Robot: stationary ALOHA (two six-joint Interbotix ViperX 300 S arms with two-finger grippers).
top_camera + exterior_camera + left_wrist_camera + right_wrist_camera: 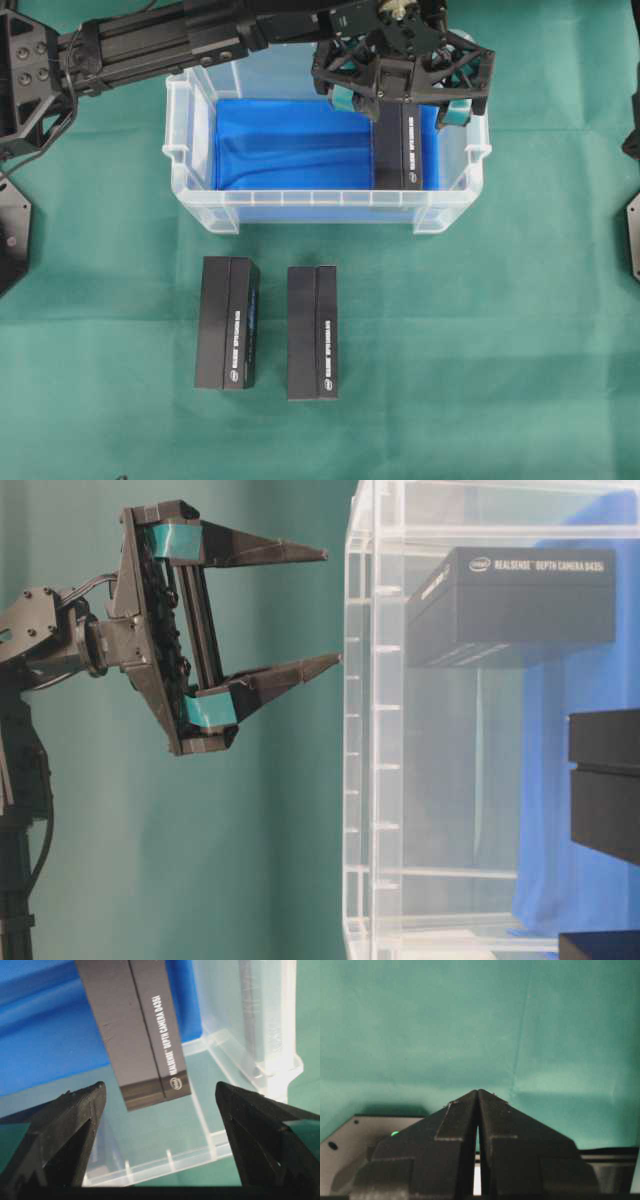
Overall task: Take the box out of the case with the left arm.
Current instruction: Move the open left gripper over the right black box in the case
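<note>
The clear case (300, 198) with a blue lining (290, 145) stands at the middle back of the green cloth. One black box (400, 155) lies along the case's right side, white lettering up. My left gripper (402, 106) hangs wide open above that box's far end, teal pads either side, touching nothing. In the left wrist view the box (135, 1025) lies below and between the spread fingertips of the left gripper (160, 1087), with the case rim (170, 1162) beneath. The side view shows the left gripper (332, 606) just above the case's open top. My right gripper (478, 1092) is shut and empty.
Two more black boxes (227, 322) (312, 332) lie side by side on the cloth in front of the case. The left arm's base (20, 80) sits at the far left edge, and part of the right arm (632, 130) shows at the right edge.
</note>
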